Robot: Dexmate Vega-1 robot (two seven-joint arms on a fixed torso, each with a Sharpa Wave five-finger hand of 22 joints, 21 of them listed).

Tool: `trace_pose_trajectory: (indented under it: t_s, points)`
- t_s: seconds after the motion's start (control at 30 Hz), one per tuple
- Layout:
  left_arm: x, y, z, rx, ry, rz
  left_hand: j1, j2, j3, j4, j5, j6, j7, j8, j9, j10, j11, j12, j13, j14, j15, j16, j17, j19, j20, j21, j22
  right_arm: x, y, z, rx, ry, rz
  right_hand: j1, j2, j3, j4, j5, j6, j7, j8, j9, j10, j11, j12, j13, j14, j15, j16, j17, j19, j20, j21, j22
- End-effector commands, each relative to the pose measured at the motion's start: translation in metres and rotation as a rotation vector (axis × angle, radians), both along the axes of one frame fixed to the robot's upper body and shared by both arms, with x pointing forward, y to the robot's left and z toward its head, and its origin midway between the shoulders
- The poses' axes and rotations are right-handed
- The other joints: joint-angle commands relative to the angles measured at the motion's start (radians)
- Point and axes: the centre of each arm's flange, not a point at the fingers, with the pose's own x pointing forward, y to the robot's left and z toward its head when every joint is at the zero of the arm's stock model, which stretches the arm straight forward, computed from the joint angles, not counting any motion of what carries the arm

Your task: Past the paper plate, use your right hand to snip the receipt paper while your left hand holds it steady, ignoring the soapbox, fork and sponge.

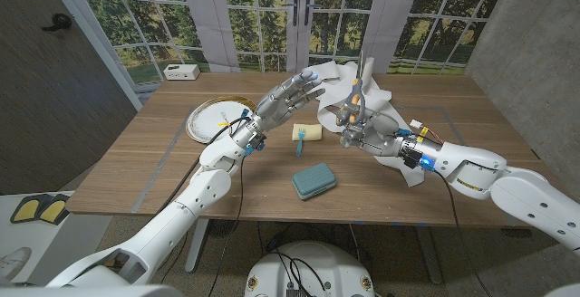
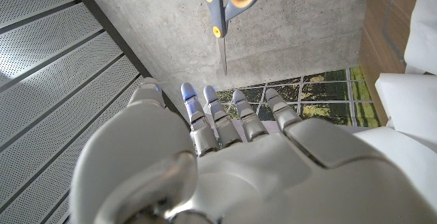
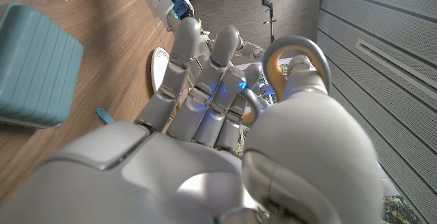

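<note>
The white receipt paper [image 1: 337, 87] stands crumpled past the middle of the table, to the right of the paper plate [image 1: 214, 117]. My left hand [image 1: 288, 98] is raised with its fingers stretched out towards the paper's near edge; I cannot tell whether they touch it. My right hand [image 1: 360, 134] grips grey scissors with orange-lined handles [image 1: 354, 100], blades pointing up beside the paper. From the left wrist, the left hand [image 2: 225, 149] shows spread fingers, with the scissors [image 2: 221, 9] beyond and the paper [image 2: 410, 80] to one side. The right wrist view shows my right hand [image 3: 307, 156] through a scissor loop [image 3: 298, 52].
A yellow sponge [image 1: 310, 132] with a blue fork [image 1: 297, 142] lies between the hands. A teal soapbox [image 1: 314, 180] sits nearer the front edge, seen again as the soapbox [image 3: 34, 67]. More white paper [image 1: 403, 163] lies under my right forearm. A small white box [image 1: 183, 71] stands at the far left.
</note>
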Motion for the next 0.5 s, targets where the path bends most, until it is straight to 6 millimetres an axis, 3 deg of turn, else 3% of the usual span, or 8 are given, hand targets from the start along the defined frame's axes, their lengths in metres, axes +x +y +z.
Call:
trace_pose_trajectory:
  t_s: [0.03, 0.1, 0.23, 0.4, 0.5]
  points:
    - [0.0000, 0.0009, -0.0014, -0.004, 0.006, 0.003, 0.003, 0.011, 0.008, -0.002, 0.005, 0.013, 0.005, 0.003, 0.003, 0.014, 0.004, 0.005, 0.001, 0.014, -0.113, 0.011, 0.001, 0.000, -0.008, 0.005, 0.002, -0.0014, 0.0002, 0.0029, 0.010, -0.043, 0.015, -0.021, -0.003, -0.013, 0.007, 0.010, 0.000, 0.004, 0.005, -0.004, -0.006, -0.001, 0.009, -0.004, -0.004, 0.001, -0.005, 0.000, 0.016, -0.078, -0.013, 0.001]
    - [-0.0003, 0.0008, -0.0017, -0.003, 0.005, 0.005, 0.003, 0.011, 0.008, -0.001, 0.006, 0.013, 0.005, 0.002, 0.003, 0.015, 0.004, 0.005, 0.001, 0.016, -0.114, 0.011, 0.001, 0.000, -0.008, 0.005, 0.002, -0.0015, 0.0000, 0.0028, 0.023, -0.042, 0.009, -0.059, -0.013, -0.034, 0.024, 0.012, 0.001, 0.014, 0.003, -0.013, -0.007, -0.004, 0.003, -0.016, -0.004, 0.002, -0.010, -0.002, 0.029, -0.075, -0.026, 0.000]
    - [-0.0012, 0.0003, -0.0024, -0.001, 0.004, 0.004, 0.004, 0.015, 0.009, -0.001, 0.007, 0.024, 0.006, 0.003, 0.003, 0.022, 0.003, 0.007, -0.002, 0.023, -0.117, 0.013, 0.001, 0.001, -0.009, 0.005, 0.002, -0.0011, -0.0010, 0.0016, 0.057, -0.029, 0.006, -0.087, -0.018, -0.054, 0.039, 0.020, 0.010, 0.023, -0.007, -0.041, -0.011, -0.005, -0.011, -0.035, -0.003, 0.001, -0.018, -0.006, 0.041, -0.071, -0.048, 0.000]
    - [-0.0028, 0.0016, -0.0042, -0.004, 0.008, 0.009, 0.004, 0.019, 0.010, -0.001, 0.007, 0.032, 0.006, 0.003, 0.003, 0.028, 0.003, 0.009, -0.004, 0.033, -0.120, 0.016, 0.000, 0.001, -0.010, 0.005, 0.002, -0.0003, -0.0006, 0.0012, 0.082, -0.025, 0.018, -0.087, -0.015, -0.058, 0.041, 0.026, 0.024, 0.029, -0.013, -0.059, -0.003, -0.006, -0.017, -0.044, 0.005, 0.000, -0.018, -0.007, 0.050, -0.074, -0.059, 0.001]
    - [-0.0038, 0.0028, -0.0048, -0.005, 0.008, 0.014, 0.004, 0.020, 0.010, 0.000, 0.008, 0.034, 0.007, 0.002, 0.003, 0.034, 0.003, 0.010, -0.005, 0.035, -0.121, 0.016, 0.000, 0.002, -0.010, 0.005, 0.002, -0.0004, 0.0009, 0.0016, 0.094, -0.030, 0.026, -0.086, -0.013, -0.064, 0.042, 0.031, 0.024, 0.033, -0.033, -0.089, -0.004, -0.005, -0.020, -0.044, 0.005, 0.000, -0.021, -0.008, 0.054, -0.074, -0.071, 0.002]
